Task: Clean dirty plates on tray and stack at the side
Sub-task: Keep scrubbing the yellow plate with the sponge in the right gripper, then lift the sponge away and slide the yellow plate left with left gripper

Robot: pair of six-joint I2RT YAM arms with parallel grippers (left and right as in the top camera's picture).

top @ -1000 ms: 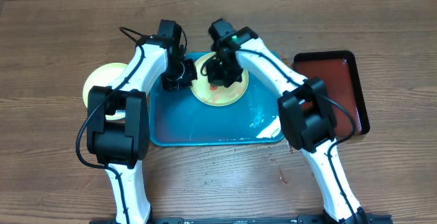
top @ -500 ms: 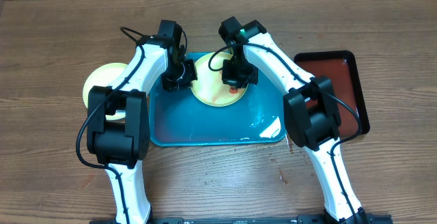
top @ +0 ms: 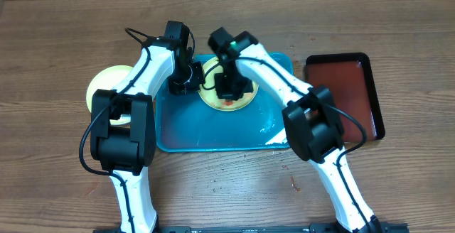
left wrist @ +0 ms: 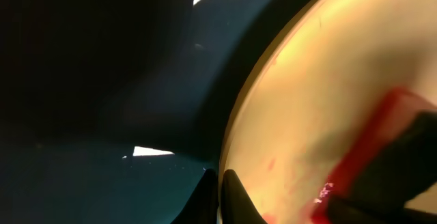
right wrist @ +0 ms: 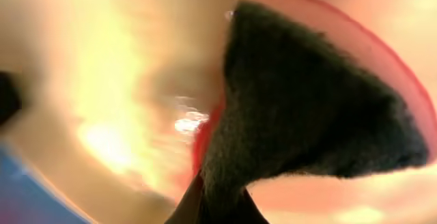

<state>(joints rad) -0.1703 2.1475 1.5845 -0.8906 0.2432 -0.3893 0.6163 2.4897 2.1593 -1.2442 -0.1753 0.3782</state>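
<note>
A pale yellow-green plate [top: 245, 99] with red sauce smears lies at the back of the turquoise tray [top: 213, 130]. My left gripper [top: 190, 82] is shut on the plate's left rim; in the left wrist view the fingertips [left wrist: 220, 186] pinch the rim of the plate [left wrist: 321, 94]. My right gripper [top: 229, 87] is over the plate's middle, shut on a sponge [right wrist: 307, 101] with a dark scouring face and a red body, pressed on the plate [right wrist: 102, 101]. The jaws [right wrist: 218, 200] clamp the sponge's lower end. The light-blue plate is not in view.
Another pale yellow-green plate [top: 105, 84] lies on the wooden table left of the tray, partly under the left arm. A dark red-brown tray [top: 352, 94] with a black rim lies to the right. Wet shine shows at the turquoise tray's front right [top: 274, 128].
My right gripper with the sponge swept to the plate's right side, then back left to its middle. The left gripper has stayed on the plate's rim.
</note>
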